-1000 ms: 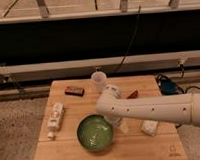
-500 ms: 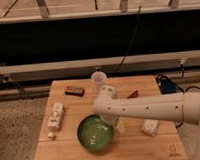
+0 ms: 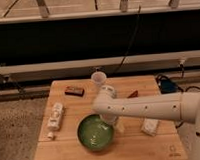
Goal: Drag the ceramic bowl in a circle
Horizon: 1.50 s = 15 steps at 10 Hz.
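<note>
The ceramic bowl (image 3: 96,133), round, green and glossy with a paler centre, sits on the wooden table (image 3: 72,156) near its front middle. My white arm reaches in from the right and bends down at the wrist. The gripper (image 3: 110,119) points down at the bowl's right rim, at or just inside it. Whether it touches the rim is hidden by the wrist.
A small white cup (image 3: 98,79) stands behind the bowl. A brown bar (image 3: 74,90) lies at the back left, a white packet (image 3: 56,116) at the left and another white packet (image 3: 149,126) at the right. A red item (image 3: 133,94) lies near the arm.
The arm's wrist has shifted slightly to the left. The bowl stays in about the same place.
</note>
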Available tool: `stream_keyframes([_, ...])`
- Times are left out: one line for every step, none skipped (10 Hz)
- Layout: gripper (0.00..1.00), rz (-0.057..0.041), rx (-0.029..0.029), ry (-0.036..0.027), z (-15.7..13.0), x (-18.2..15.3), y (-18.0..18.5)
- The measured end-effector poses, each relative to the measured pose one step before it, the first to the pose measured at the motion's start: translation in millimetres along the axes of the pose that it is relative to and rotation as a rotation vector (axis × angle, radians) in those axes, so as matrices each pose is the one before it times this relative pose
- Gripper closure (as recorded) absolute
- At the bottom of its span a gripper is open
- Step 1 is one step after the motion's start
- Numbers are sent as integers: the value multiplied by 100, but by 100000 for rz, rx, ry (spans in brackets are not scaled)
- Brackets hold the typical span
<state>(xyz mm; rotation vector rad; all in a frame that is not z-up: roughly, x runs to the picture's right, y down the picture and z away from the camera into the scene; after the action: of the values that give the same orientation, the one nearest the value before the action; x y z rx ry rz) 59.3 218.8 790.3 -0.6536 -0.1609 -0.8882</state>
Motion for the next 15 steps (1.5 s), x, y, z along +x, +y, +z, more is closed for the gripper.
stream_keyframes([20, -93, -60, -87, 64, 93, -37])
stream_keyframes([20, -237, -85, 21, 102, 62, -40])
stream_keyframes([20, -180, -183, -62, 191, 39, -52])
stream_keyframes([20, -547, -69, -38, 166, -9, -212])
stream_keyframes([20, -368, -34, -88, 163, 48, -103])
stream_keyframes([20, -235, -14, -53, 108, 29, -84])
stream_keyframes([20, -199, -91, -58, 113, 38, -63])
stream_keyframes([20, -145, -253, -71, 229, 97, -55])
stream_keyframes([22, -243, -209, -100, 211, 14, -136])
stream_keyframes([29, -354, -139, -5, 138, -2, -182])
stream_keyframes([40, -399, -12, 0, 134, 2, -241])
stream_keyframes([49, -97, -229, 17, 97, 82, -23])
stream_keyframes([53, -272, -759, 5, 154, 84, 92])
stream_keyframes([54, 237, 102, -104, 169, 116, -165])
stream_keyframes([59, 177, 679, -394, 51, 277, -323])
